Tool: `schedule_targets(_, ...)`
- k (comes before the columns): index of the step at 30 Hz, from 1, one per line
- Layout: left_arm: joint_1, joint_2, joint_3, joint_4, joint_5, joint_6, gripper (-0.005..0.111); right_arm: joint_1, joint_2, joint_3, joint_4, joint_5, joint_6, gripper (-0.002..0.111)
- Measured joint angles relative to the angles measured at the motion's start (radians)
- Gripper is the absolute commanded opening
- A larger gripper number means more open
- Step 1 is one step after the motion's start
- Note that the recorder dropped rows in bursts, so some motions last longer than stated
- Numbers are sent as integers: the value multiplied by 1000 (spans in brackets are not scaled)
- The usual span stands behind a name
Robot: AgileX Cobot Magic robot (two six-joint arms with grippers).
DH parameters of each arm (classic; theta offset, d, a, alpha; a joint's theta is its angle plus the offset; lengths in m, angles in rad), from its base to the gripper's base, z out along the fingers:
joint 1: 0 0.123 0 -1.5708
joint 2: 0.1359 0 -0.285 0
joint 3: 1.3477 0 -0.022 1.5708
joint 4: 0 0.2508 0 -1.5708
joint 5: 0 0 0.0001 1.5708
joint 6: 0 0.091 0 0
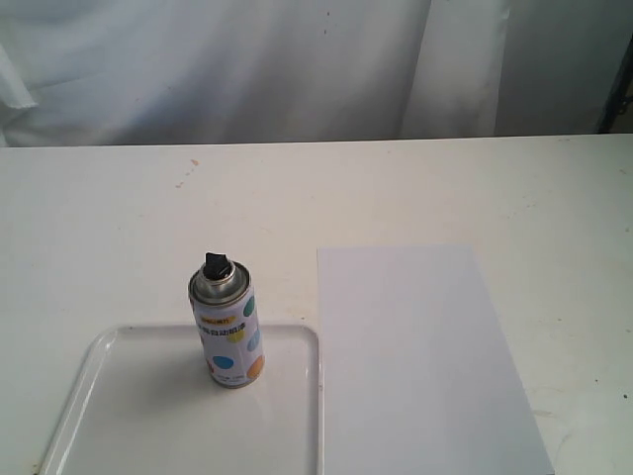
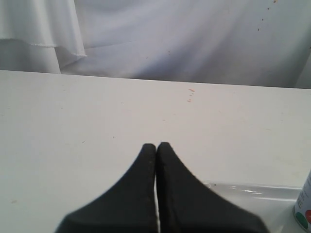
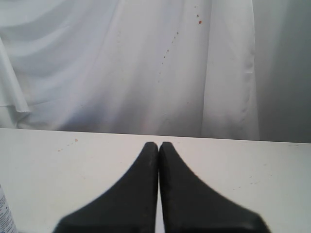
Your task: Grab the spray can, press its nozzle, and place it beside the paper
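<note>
The spray can (image 1: pixel 226 327), white with coloured dots and a silver shoulder, stands upright on the far part of a glossy white tray (image 1: pixel 119 426). Its black nozzle (image 1: pixel 217 264) sits on top. To the can's right the large white paper (image 1: pixel 420 361) lies flat on the table. Neither arm shows in the exterior view. My left gripper (image 2: pixel 156 145) is shut with nothing in it, and a sliver of the spray can (image 2: pixel 304 208) shows at that frame's edge. My right gripper (image 3: pixel 159 144) is shut and empty too, with the spray can (image 3: pixel 5 213) barely visible at the frame's edge.
The tray's rim (image 2: pixel 252 188) appears beside the left fingers. A white curtain (image 1: pixel 297 59) hangs behind the table's far edge. A few small orange specks (image 1: pixel 188 173) mark the white tabletop beyond the can.
</note>
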Motion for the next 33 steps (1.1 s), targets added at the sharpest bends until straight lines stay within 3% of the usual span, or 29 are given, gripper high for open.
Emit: schedule_targets(33, 0, 0, 0, 0, -5, -2, 0, 11, -59, 0, 0, 0, 30, 0)
